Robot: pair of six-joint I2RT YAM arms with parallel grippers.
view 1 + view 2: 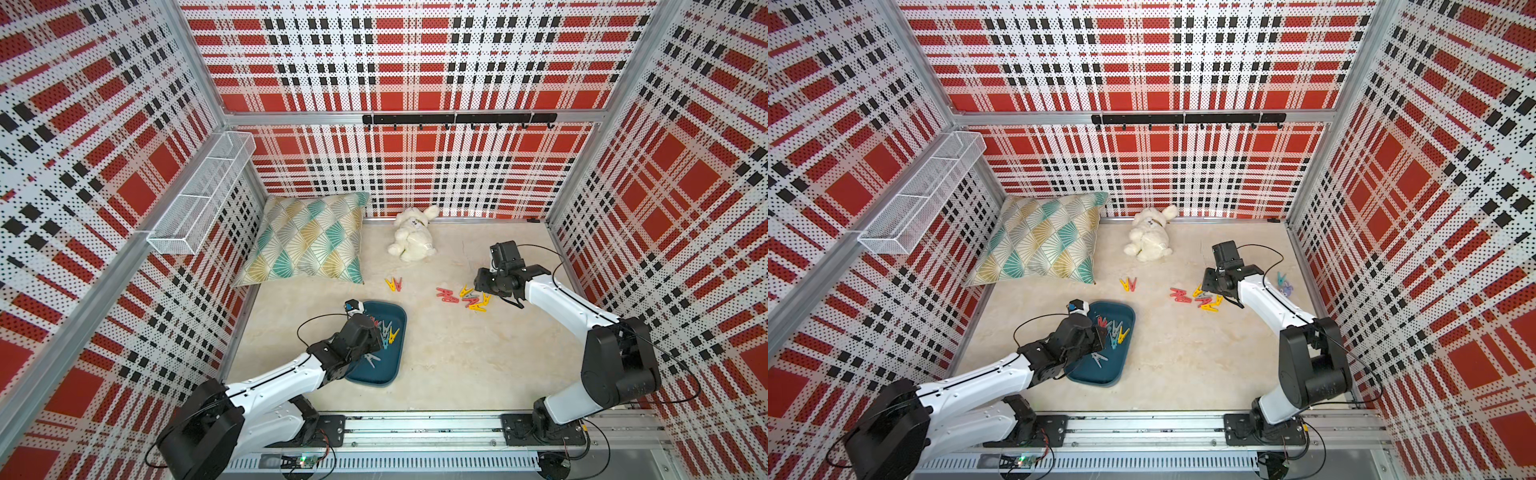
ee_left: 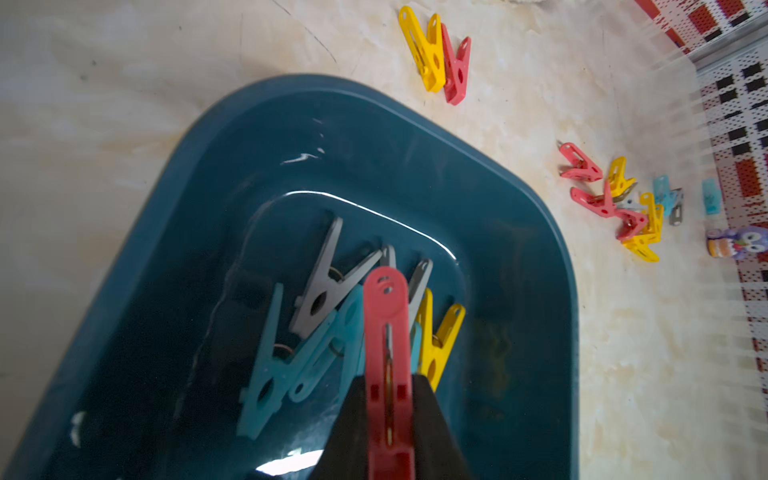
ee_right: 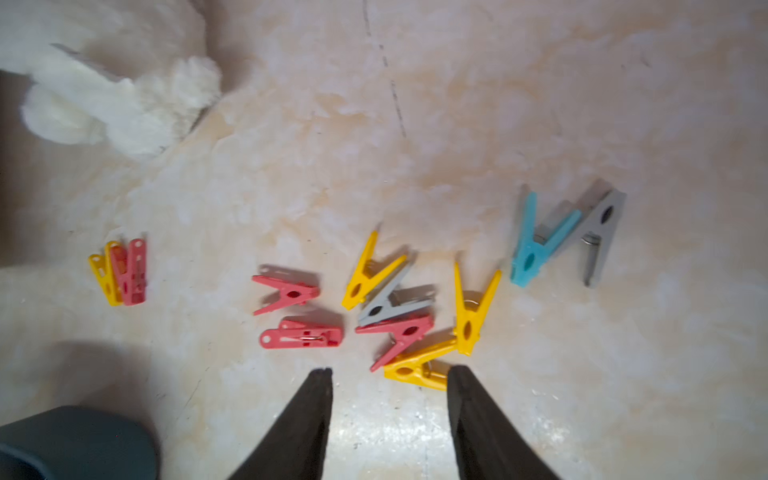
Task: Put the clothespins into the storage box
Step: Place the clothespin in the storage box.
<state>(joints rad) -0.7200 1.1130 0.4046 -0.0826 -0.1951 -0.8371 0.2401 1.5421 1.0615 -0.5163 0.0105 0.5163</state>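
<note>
The dark teal storage box (image 1: 376, 374) lies at the front left of the floor, also in the left wrist view (image 2: 291, 108). Several grey, blue and yellow clothespins (image 2: 328, 286) lie inside it. My left gripper (image 2: 388, 378) hangs over the box, shut on a red clothespin (image 2: 386, 316). A loose pile of red, yellow and grey clothespins (image 1: 465, 297) lies right of the box. My right gripper (image 3: 390, 374) stands open just above the near edge of that pile (image 3: 399, 328), nothing between its fingers. A yellow and red pair (image 1: 394, 284) lies apart; a blue and a grey one (image 3: 536, 245) lie beyond the pile.
A patterned pillow (image 1: 307, 241) leans in the back left corner, with a white plush rabbit (image 1: 413, 237) beside it. A white wire basket (image 1: 203, 187) hangs on the left wall. A small owl figurine (image 1: 1286, 287) stands near the right wall. A black hook rail (image 1: 457, 119) is mounted on the back wall.
</note>
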